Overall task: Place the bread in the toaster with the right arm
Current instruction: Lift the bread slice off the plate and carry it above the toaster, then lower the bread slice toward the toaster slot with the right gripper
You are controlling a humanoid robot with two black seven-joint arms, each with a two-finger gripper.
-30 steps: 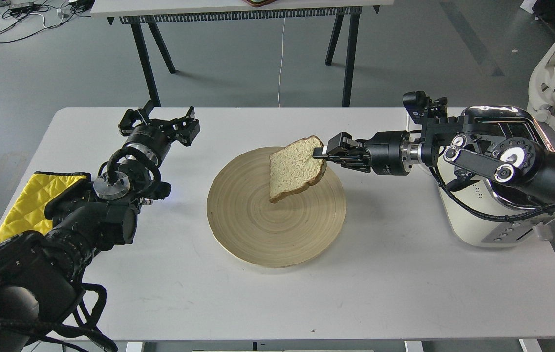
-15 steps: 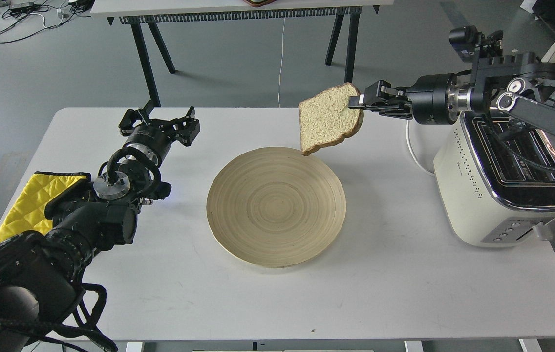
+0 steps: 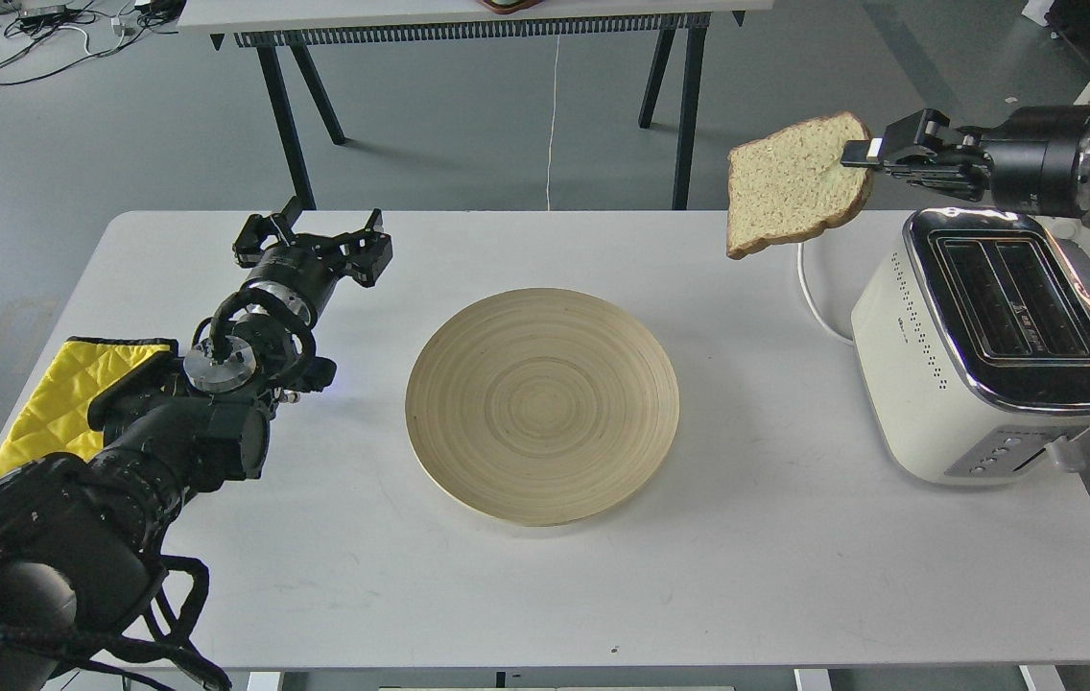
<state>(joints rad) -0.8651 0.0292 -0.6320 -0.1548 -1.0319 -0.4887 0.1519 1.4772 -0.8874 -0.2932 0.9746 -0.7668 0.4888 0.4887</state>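
Bread [image 3: 794,187] risen rightward, off plate | upright, face toward camera | right jaws pinching crust

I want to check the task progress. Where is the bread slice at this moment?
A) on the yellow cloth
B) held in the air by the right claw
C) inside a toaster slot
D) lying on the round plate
B: the right claw pinches the bread by its edge, up in the air left of the toaster.

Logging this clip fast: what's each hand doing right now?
Left hand: open, holding nothing, low over the table.
Right hand: closed on the bread, held in the air beside the toaster.
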